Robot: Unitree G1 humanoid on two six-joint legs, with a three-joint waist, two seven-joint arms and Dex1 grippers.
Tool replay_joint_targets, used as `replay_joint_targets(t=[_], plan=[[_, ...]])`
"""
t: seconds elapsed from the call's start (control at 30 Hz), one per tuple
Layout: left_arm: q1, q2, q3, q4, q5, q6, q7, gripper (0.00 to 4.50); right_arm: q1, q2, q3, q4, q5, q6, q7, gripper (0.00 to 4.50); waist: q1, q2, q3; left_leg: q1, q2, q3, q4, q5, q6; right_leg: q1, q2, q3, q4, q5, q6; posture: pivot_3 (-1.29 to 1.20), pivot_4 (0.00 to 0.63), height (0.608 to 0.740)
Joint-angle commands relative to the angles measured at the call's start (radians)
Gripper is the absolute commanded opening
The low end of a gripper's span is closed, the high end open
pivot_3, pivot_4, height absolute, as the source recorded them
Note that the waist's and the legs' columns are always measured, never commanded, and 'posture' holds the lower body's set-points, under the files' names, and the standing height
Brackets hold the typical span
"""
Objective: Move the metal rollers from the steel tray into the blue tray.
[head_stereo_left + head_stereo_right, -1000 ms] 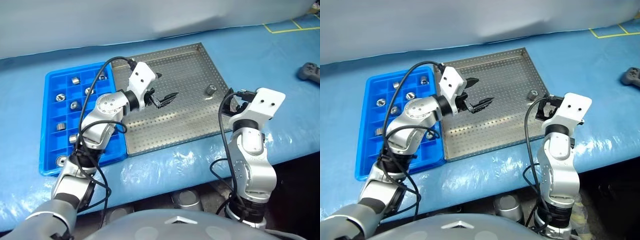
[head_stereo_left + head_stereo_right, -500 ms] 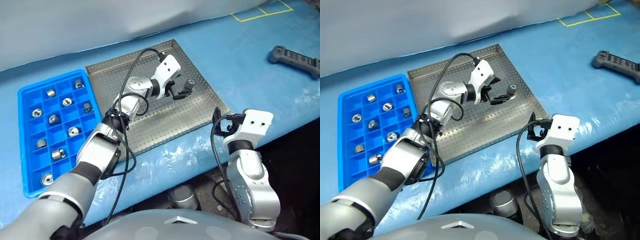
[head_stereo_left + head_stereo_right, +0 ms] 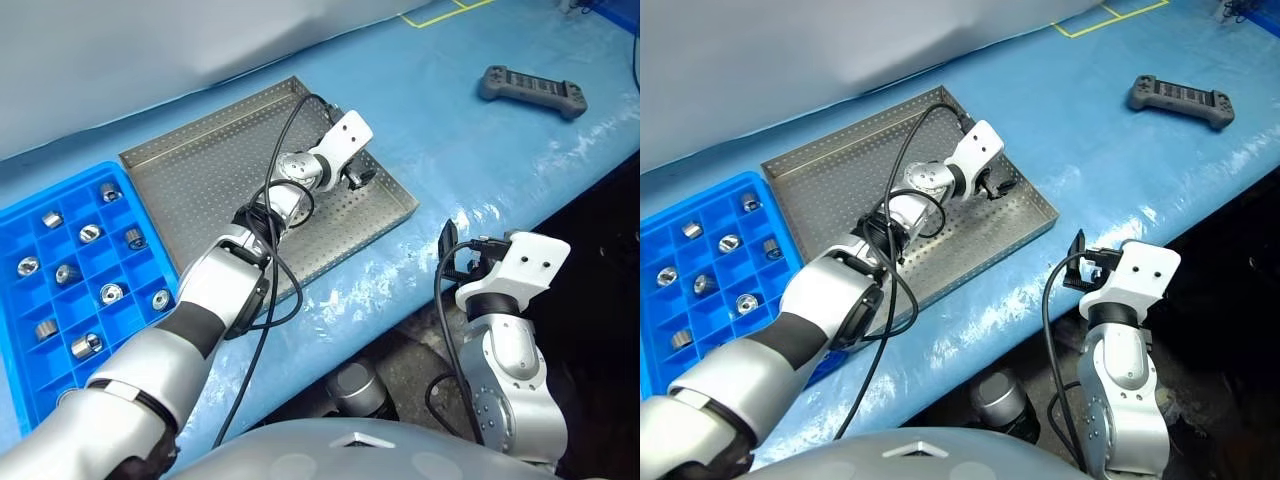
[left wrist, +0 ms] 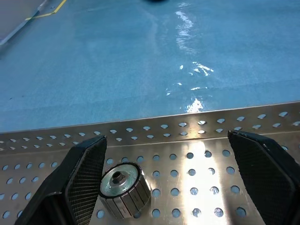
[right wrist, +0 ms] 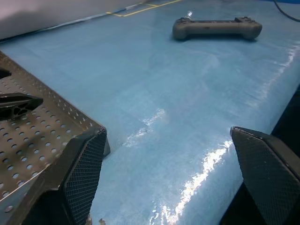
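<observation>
A robot lab bench: blue-covered table, yellow tape marks, handheld controller.

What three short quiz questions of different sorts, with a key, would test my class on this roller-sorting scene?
1. True or false: the left gripper is shut on the metal roller.
2. Which tray is that roller in? A) steel tray B) blue tray
3. What dark object lies on the blue table cover beyond the steel tray?

Key: 1 false, its fingers stand open, the roller beside one finger; 2 A; 3 a handheld controller.
</observation>
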Motion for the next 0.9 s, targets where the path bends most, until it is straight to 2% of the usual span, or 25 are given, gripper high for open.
replay_joint_targets(t=[0.03,0.13,0.3,0.47,0.9], plan=[[-0.045,-0.007,0.032,0.023,0.020,-0.017,0.085,4.50,0.011,0.009,-0.001,-0.051,-0.006,-0.033,-0.004,4.47,-0.012,0.000,0.000,0.000,0.000,0.000,0.000,0.000,0.000,0.000,0.000,0.000,0.000,0.000,0.000,-0.65,0.150,0.740],[-0.054,-0.007,0.063,0.041,0.016,-0.015,0.150,4.50,0.020,0.015,0.000,-0.052,-0.010,-0.039,-0.005,4.47,-0.027,0.000,0.000,0.001,-0.001,0.002,0.000,0.000,0.000,0.000,-0.001,0.002,0.000,0.001,0.002,-0.66,0.150,0.740],[-0.064,0.001,0.161,0.038,-0.049,-0.007,0.142,4.50,0.025,0.020,0.002,-0.053,-0.014,-0.044,-0.006,4.47,-0.047,-0.001,0.000,0.001,-0.003,0.004,0.001,0.000,0.000,0.000,-0.003,0.003,0.000,0.001,0.005,-0.66,0.150,0.740],[-0.064,0.015,0.198,0.063,-0.044,0.019,0.164,4.50,0.011,0.024,0.006,-0.041,-0.016,-0.046,-0.006,4.47,-0.057,-0.001,0.000,0.001,-0.004,0.006,0.001,0.000,0.000,0.001,-0.004,0.005,0.000,0.001,0.007,-0.66,0.150,0.740],[-0.033,0.008,0.196,0.104,0.009,0.056,0.255,4.50,0.035,0.041,0.014,-0.042,-0.022,-0.069,-0.021,4.47,-0.083,-0.002,0.000,0.001,-0.004,0.008,0.003,-0.001,0.002,0.001,-0.004,0.007,0.000,0.002,0.009,-0.70,0.150,0.740]])
